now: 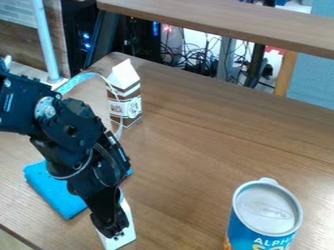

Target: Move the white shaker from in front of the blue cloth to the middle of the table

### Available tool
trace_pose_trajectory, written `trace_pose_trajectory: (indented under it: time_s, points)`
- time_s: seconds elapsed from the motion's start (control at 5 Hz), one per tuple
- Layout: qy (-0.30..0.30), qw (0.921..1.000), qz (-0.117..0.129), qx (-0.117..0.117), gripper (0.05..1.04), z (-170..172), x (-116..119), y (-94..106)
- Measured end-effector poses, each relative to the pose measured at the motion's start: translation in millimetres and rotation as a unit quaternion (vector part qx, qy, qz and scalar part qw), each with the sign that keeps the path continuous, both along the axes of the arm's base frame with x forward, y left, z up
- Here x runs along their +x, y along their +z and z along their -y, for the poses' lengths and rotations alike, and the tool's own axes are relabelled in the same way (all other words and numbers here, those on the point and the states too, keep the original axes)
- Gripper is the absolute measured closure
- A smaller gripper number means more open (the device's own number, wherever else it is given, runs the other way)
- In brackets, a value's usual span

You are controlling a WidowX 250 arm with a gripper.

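Observation:
The gripper hangs low at the lower left, pointing down, where a narrow white shape with small dark spots near its front end can be seen. The gripper covers part of that shape, and whether it touches or holds anything there cannot be told. Behind and left of the gripper lies a folded blue cloth, partly hidden by the arm. A brown and white milk carton stands upright farther back, behind the arm. At the lower right, well away from the gripper, a blue can with a pale lid stands upright.
The wooden table extends to the right of the arm. A light pole rises at the upper left. Along the top runs a raised wooden shelf, with tangled cables below and behind it.

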State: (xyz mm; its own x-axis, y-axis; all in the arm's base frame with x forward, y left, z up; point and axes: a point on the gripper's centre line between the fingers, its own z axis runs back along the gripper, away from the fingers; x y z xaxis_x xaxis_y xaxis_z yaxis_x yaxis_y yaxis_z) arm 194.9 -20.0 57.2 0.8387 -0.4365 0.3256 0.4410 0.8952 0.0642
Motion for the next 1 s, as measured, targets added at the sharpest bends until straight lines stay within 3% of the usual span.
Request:
trace_pose_trajectory:
  time_s: [0.2,0.4,0.6,0.8,1.0]
  points:
    - [0.0,1.0,-0.003,0.0,0.441,0.1,-1.3,0.9]
    - [-0.002,0.9998,0.021,0.003,0.441,3.9,10.4,25.2]
    - [-0.002,0.9985,0.053,-0.013,0.441,9.2,34.0,59.3]
    - [0.007,0.9969,0.071,-0.033,0.441,10.4,65.5,81.0]
    - [0.011,0.9967,0.071,-0.038,0.441,11.7,99.0,78.8]
